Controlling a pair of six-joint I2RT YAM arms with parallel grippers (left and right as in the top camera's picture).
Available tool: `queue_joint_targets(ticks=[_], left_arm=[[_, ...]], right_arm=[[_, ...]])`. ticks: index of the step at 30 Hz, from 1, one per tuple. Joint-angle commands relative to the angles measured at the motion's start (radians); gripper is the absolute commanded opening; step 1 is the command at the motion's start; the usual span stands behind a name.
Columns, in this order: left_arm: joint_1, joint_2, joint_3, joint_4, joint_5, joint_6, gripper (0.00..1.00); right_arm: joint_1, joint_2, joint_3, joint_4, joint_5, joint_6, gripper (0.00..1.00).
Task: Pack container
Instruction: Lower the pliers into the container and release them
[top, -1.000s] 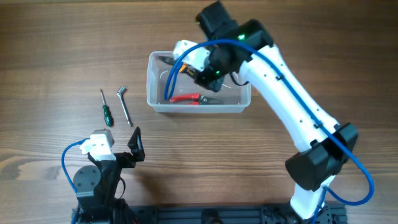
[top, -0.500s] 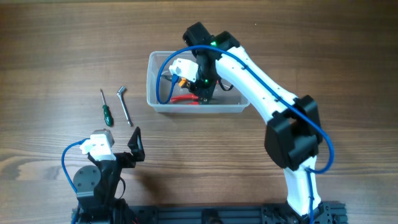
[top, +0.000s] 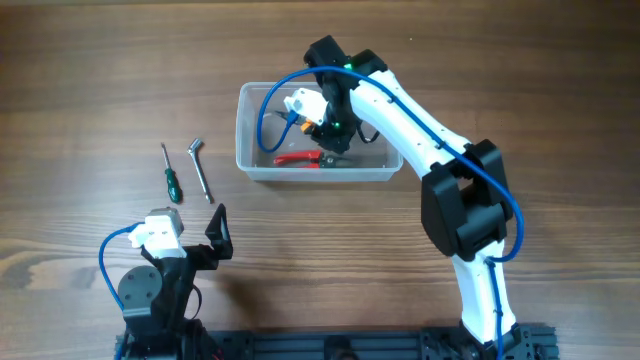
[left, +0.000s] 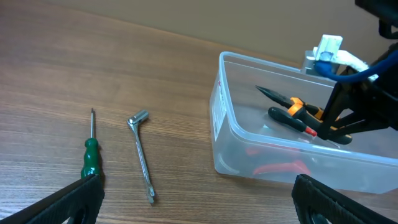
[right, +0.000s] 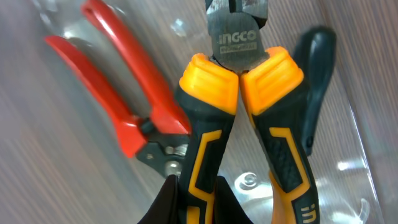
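Orange-handled pliers (right: 239, 81) are clamped in the right gripper (right: 198, 202) inside the container (top: 243, 130), red cutters (right: 124, 93) lying at nine o'clock.

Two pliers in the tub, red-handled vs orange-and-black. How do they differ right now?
The red-handled pliers lie flat on the floor of the container. The orange-and-black pliers are held above it by the right gripper. The red-handled pliers' handles are spread, and the orange-and-black pliers' handles are spread too. Only the orange-and-black pliers show an INGCO stamp. Both are inside the container.
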Motion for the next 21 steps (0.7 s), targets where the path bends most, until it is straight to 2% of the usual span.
queue_joint_targets(ticks=[1,5,10,12,14,21], left_arm=[[-0.006,-0.007,-0.006,0.002,0.001,0.016,1.0],[-0.006,-0.007,-0.006,0.002,0.001,0.016,1.0],[-0.006,-0.007,-0.006,0.002,0.001,0.016,1.0],[-0.006,-0.007,-0.006,0.002,0.001,0.016,1.0],[-0.006,-0.007,-0.006,0.002,0.001,0.016,1.0],[-0.006,-0.007,-0.006,0.002,0.001,0.016,1.0]], right_arm=[[-0.01,0.039,0.0,0.002,0.013,0.022,0.04],[-0.01,0.05,0.0,0.008,0.013,0.022,0.05],[-0.01,0.05,0.0,0.021,0.035,0.082,0.15],[-0.01,0.05,0.0,0.022,0.039,0.101,0.29],[-0.01,0.05,0.0,0.021,0.039,0.128,0.36],[-0.009,0.048,0.038,-0.032,0.034,0.195,0.36]])
